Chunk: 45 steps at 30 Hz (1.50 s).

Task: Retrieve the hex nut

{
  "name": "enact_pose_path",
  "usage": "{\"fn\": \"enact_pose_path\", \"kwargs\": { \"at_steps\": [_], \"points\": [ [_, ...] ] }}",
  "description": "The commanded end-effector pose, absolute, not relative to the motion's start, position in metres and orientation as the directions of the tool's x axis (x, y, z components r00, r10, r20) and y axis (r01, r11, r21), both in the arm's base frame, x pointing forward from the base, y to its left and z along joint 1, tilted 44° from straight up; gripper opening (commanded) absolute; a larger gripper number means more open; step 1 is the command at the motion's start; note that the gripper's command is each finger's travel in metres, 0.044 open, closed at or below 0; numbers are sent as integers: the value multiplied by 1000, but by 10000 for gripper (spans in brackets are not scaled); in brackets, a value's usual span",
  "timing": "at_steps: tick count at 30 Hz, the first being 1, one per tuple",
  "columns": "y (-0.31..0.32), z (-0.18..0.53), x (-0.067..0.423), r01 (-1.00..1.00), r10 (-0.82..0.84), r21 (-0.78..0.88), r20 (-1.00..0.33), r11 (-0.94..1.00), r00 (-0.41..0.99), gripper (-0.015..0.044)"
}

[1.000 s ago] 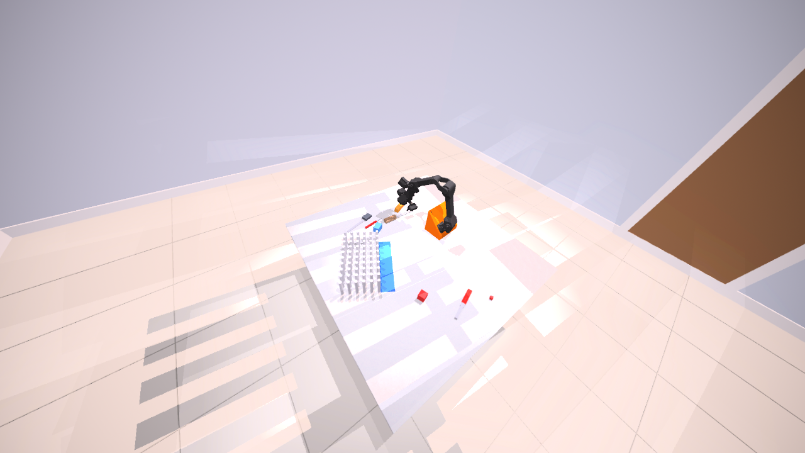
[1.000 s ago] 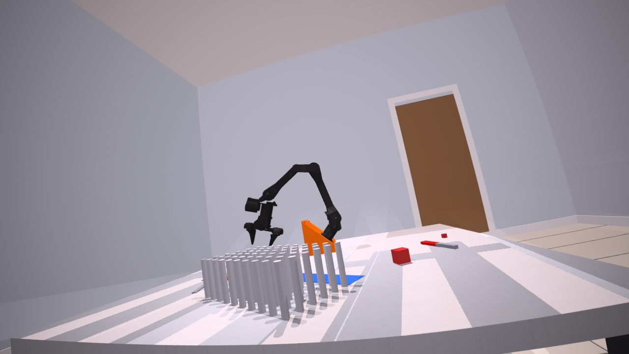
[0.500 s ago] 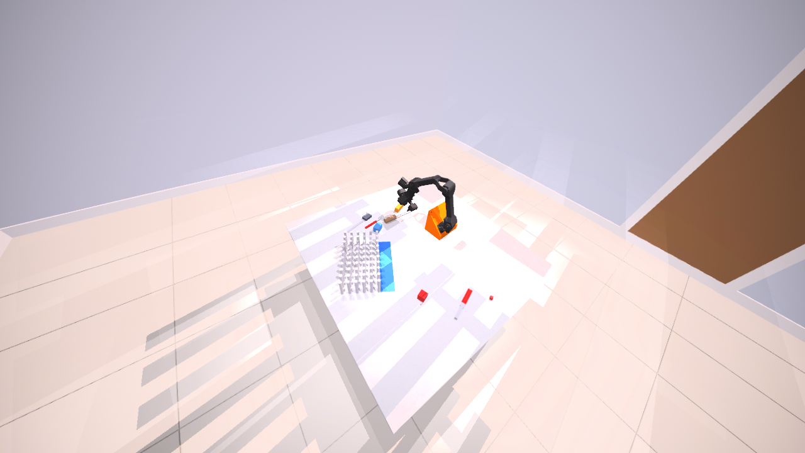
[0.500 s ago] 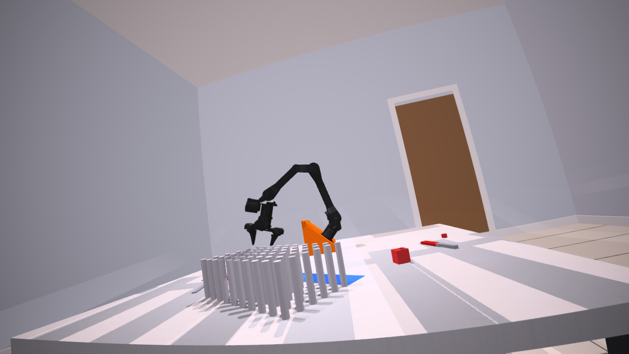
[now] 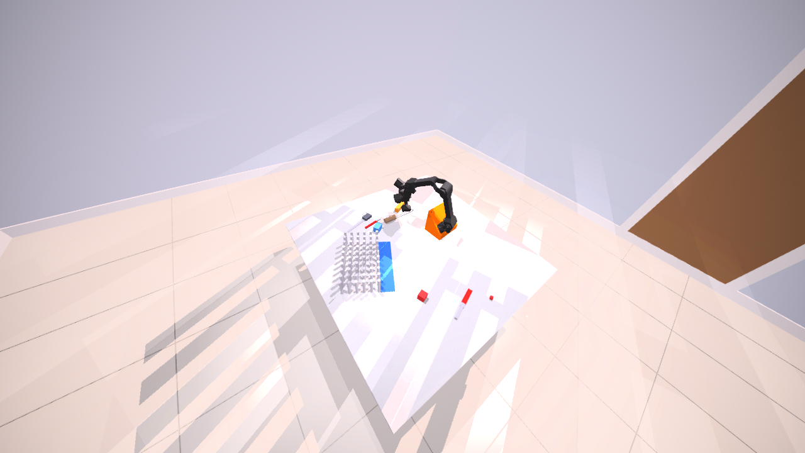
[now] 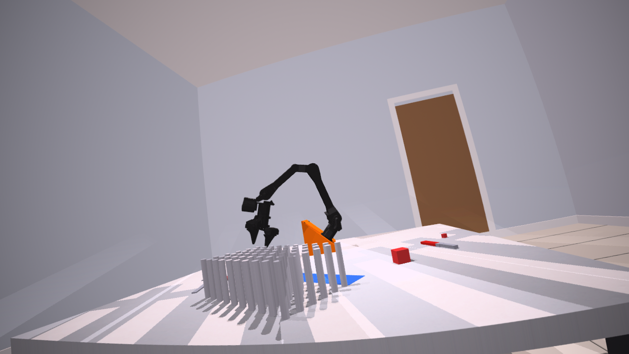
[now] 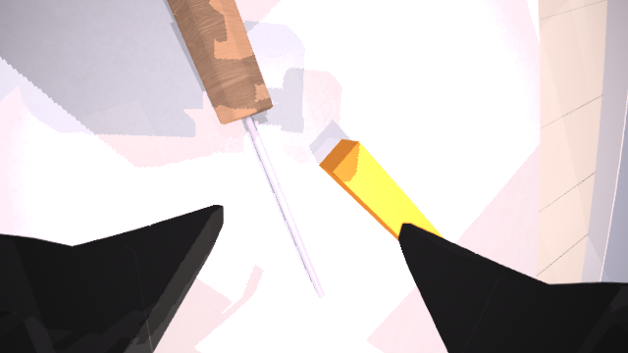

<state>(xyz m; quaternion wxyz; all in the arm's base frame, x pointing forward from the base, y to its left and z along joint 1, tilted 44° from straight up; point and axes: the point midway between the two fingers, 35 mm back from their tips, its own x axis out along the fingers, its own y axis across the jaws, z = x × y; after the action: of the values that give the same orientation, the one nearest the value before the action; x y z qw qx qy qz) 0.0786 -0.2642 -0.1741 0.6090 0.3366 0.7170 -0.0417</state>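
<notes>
My gripper (image 5: pixel 400 199) (image 6: pixel 262 235) (image 7: pixel 314 223) is open and empty. It hangs above the table behind the spacer field. Below it lies a hook tool with a wooden handle (image 7: pixel 221 64) (image 5: pixel 389 218) and a thin metal rod (image 7: pixel 285 206), which runs between my fingers. A yellow bar (image 7: pixel 373 188) (image 5: pixel 398 207) lies beside the rod, partly under my right finger. The grey spacers (image 5: pixel 360 263) (image 6: pixel 268 273) stand upright in a grid. The blue taped strip (image 5: pixel 385 266) (image 6: pixel 347 278) lies along their front. The nut is hidden among the spacers.
A red stick (image 5: pixel 370 224), a cyan block (image 5: pixel 378 226) and a grey block (image 5: pixel 366 216) lie near the tool. A red cube (image 5: pixel 422 295) (image 6: pixel 400 255), a red-and-grey marker (image 5: pixel 462 302) (image 6: pixel 437 243) and a tiny red cube (image 5: pixel 491 297) lie farther off. The orange arm base (image 5: pixel 436 222) (image 6: pixel 314 237) stands behind.
</notes>
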Motion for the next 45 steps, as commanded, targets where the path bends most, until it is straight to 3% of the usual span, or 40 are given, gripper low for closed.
{"fn": "enact_pose_path", "kwargs": {
  "at_steps": [1,6,10,23,32,41,45],
  "points": [
    [-270,-179,103,889,445,127,-891,439,-92,440],
    [-274,-179,121,991,453,-102,-882,81,-128,440],
    [-275,-179,133,975,456,-209,-877,-78,-152,440],
    [-276,-178,160,690,459,-461,-864,-558,-206,440],
    [-274,-177,178,332,459,-518,-855,-788,-244,440],
    [-271,-176,194,-85,456,-451,-846,-889,-275,440],
    [-271,-176,195,-118,455,-440,-846,-890,-277,440]
  ]
}}
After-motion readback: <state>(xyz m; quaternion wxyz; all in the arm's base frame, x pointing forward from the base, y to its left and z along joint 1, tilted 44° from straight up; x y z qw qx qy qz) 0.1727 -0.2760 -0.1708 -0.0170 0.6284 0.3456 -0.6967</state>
